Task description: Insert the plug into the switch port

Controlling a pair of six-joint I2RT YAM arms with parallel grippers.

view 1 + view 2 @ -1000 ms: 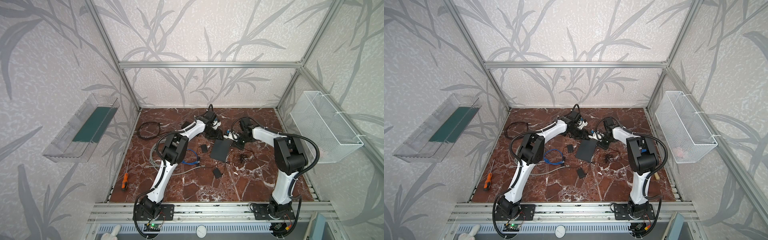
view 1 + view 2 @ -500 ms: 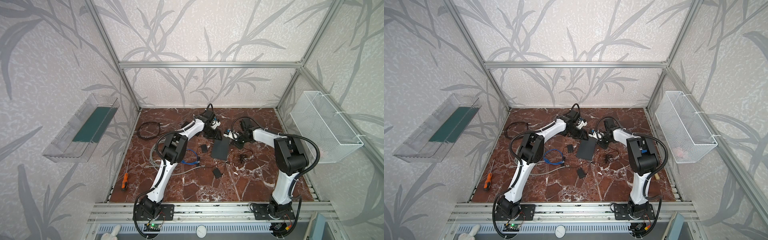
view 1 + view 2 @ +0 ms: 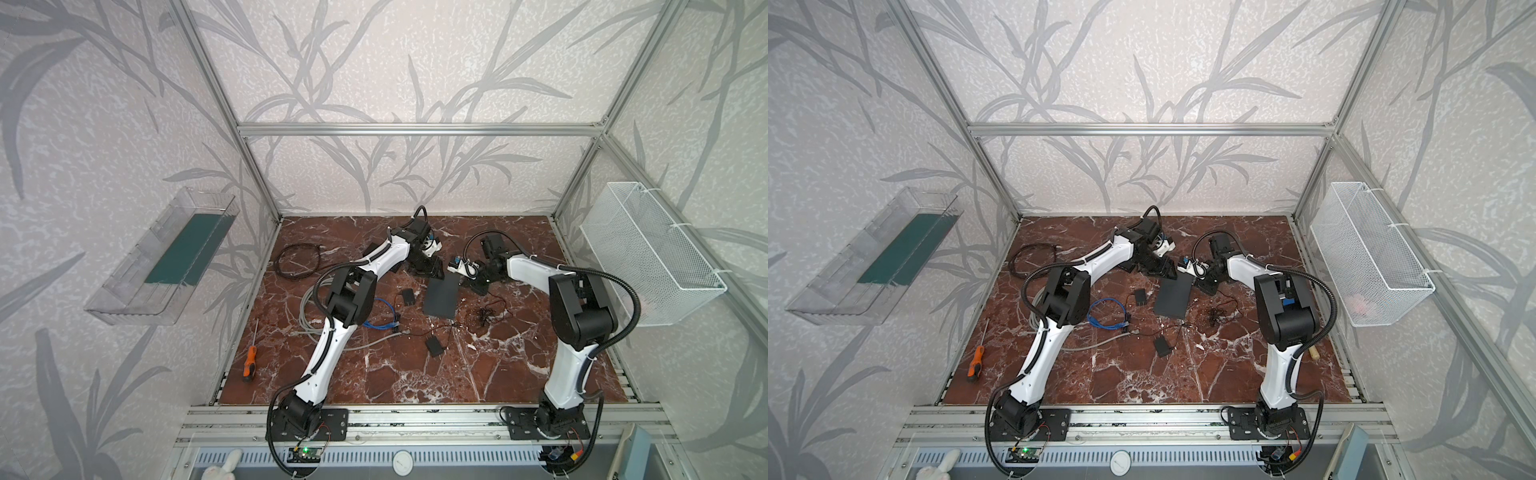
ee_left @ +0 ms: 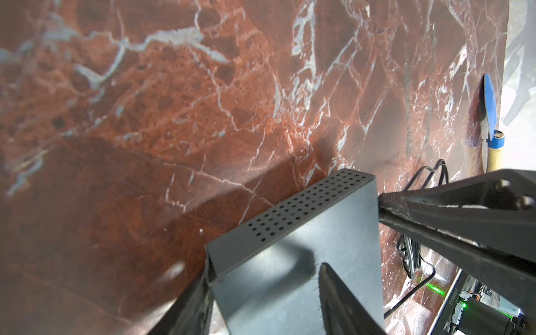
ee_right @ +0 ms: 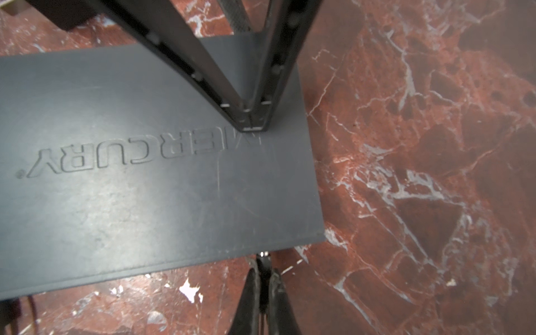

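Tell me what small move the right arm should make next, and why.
Probably ease the right gripper straight toward the switch, pressing the plug home: its tip meets the switch's side edge, and the left gripper grips the switch's far end. The port itself is hidden.

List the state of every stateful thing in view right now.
switch: resting on the table, logo face up.
left claw: fingers apart astride the switch; grip unclear.
right claw: shut on the plug.
plug: tip at the switch's edge; insertion unclear.
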